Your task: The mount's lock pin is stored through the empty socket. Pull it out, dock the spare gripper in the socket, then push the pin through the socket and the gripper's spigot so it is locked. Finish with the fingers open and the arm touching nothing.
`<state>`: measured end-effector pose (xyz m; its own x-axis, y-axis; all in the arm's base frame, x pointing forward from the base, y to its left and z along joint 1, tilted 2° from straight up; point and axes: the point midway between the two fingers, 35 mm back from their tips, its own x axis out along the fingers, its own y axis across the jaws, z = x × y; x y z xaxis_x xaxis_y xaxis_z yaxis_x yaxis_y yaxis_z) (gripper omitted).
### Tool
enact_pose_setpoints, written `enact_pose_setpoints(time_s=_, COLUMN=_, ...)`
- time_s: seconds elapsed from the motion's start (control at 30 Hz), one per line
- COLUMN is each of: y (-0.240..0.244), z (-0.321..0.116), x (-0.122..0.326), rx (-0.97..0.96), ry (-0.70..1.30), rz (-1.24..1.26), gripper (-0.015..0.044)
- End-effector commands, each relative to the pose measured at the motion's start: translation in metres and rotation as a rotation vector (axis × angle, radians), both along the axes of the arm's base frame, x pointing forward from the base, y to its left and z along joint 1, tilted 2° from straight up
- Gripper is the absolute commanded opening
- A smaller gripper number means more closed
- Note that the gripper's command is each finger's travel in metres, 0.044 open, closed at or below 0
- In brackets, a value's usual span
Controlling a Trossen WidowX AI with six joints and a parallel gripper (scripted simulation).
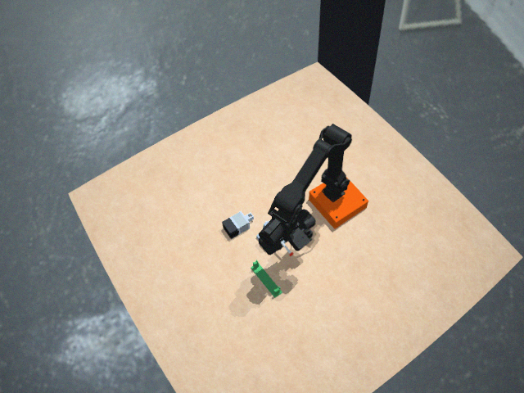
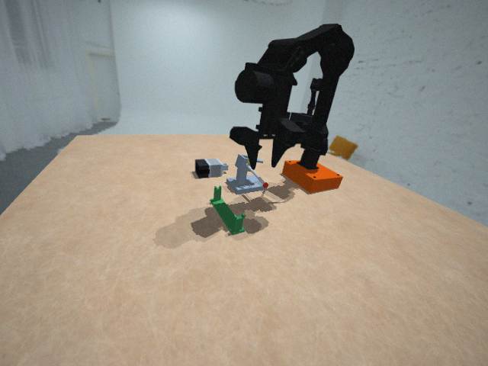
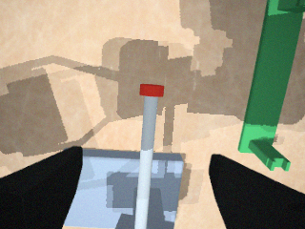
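My gripper is open and empty, pointing down above the pin and mount. The lock pin, a pale rod with a red end, sticks out of the mount; in the wrist view it runs between the open fingers without either touching it. The light blue mount stands on the table, mostly hidden under the arm in the top view. The spare gripper, black and light grey, lies on the table beside the mount, its spigot pointing toward it.
A green bracket with an upright post at each end lies near the mount, on the side of the pin's red end. The arm's orange base stands on the mount's other side.
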<state>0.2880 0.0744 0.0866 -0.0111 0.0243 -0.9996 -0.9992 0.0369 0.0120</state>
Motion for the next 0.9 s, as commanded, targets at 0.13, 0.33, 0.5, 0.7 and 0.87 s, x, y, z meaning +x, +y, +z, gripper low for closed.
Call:
enact_pose_setpoints(time_s=0.13, y=0.001, z=-0.014, x=0.001, rx=0.005, ry=-0.004, rz=-0.003, gripper=0.03)
enact_pose_setpoints(time_s=0.33, y=0.002, z=-0.024, x=0.001, rx=0.005, ry=-0.004, rz=-0.003, gripper=0.03)
enact_pose_setpoints(time_s=0.5, y=0.003, z=-0.032, x=0.002, rx=0.005, ry=-0.004, rz=-0.003, gripper=0.03)
enact_pose_setpoints(time_s=0.7, y=0.003, z=-0.042, x=0.002, rx=0.005, ry=-0.004, rz=-0.003, gripper=0.03)
enact_pose_setpoints(time_s=0.87, y=0.004, z=-0.05, x=0.001, rx=0.005, ry=-0.004, rz=-0.003, gripper=0.03)
